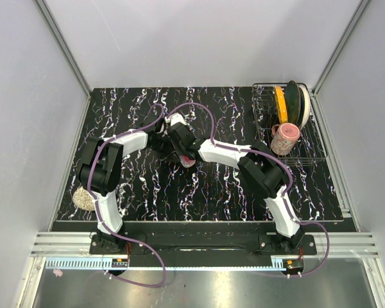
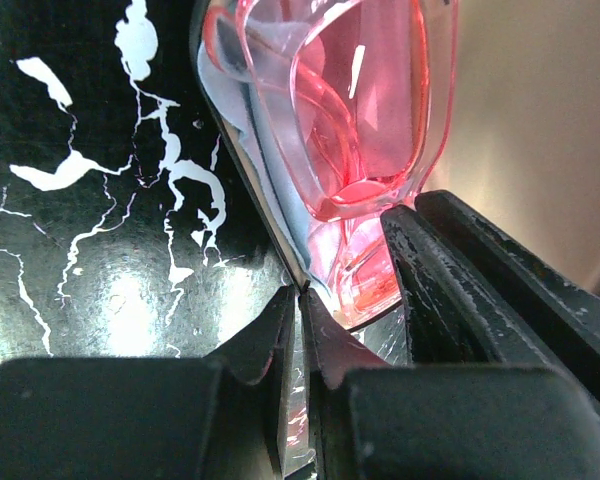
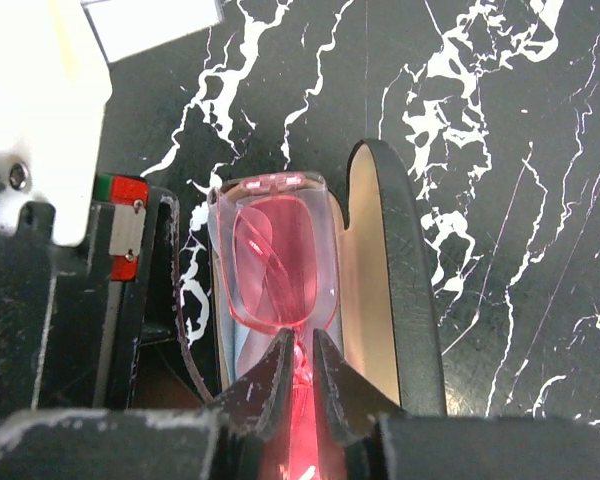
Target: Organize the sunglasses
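The black marbled tabletop [image 1: 231, 186] carries everything. A wire dish rack [image 1: 311, 144] stands well apart from the case, off to its right in the overhead view, and holds plates and a pink-lidded jar. Both arms meet over the case.

The black oblong case [image 3: 400, 300] lies open, its tan-lined lid standing up on one side. The left tool [image 2: 300, 300] is clenched on the thin wall of the case's lower half, on the side opposite the lid, and seems to be steadying it. The right tool [image 3: 300, 345] is pinched onto the bridge of the sunglasses [image 3: 275, 260]. They sit folded inside the case's trough, between the lid and the left tool. A light blue cloth [image 2: 250, 130] lies in the case under the glasses, against the wall.

I judge the step in hand to be seating the glasses in the case. The next move calls for the right tool to let go and draw clear without dragging the frame back out. The lid then needs folding down while the left tool keeps the case from sliding.

No brand, label or writing can be read on anything.
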`<state>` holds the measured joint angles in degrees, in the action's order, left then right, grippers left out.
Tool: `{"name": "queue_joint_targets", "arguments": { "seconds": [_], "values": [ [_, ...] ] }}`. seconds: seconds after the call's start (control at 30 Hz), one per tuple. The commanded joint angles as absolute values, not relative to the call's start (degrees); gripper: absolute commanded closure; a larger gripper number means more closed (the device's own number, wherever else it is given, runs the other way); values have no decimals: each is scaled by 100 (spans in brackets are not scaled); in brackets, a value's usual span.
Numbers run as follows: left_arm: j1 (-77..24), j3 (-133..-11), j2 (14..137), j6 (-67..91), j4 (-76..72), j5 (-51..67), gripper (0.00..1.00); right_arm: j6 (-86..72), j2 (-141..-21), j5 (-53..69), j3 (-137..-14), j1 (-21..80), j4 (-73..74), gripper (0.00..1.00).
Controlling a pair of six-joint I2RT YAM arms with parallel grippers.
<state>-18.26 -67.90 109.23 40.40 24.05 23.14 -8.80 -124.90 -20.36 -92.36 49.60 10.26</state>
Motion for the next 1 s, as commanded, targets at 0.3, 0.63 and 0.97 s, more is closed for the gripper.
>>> {"name": "queue_joint_targets", "arguments": {
  "seconds": [0.3, 0.63, 0.97],
  "values": [
    [-1846, -6970, 10986, 4043, 2232, 2329, 89, -1090, -12586, -2118, -9264, 4931, 1600, 84],
    [-1846, -6961, 10995, 4043, 2233, 2329, 89, -1257, -12604, -2127, -9263, 4922, 1784, 86],
    [-1854, -6943, 10986, 4043, 2232, 2303, 89, -1327, -12560, -2127, -9325, 4922, 1872, 86]
  ]
}}
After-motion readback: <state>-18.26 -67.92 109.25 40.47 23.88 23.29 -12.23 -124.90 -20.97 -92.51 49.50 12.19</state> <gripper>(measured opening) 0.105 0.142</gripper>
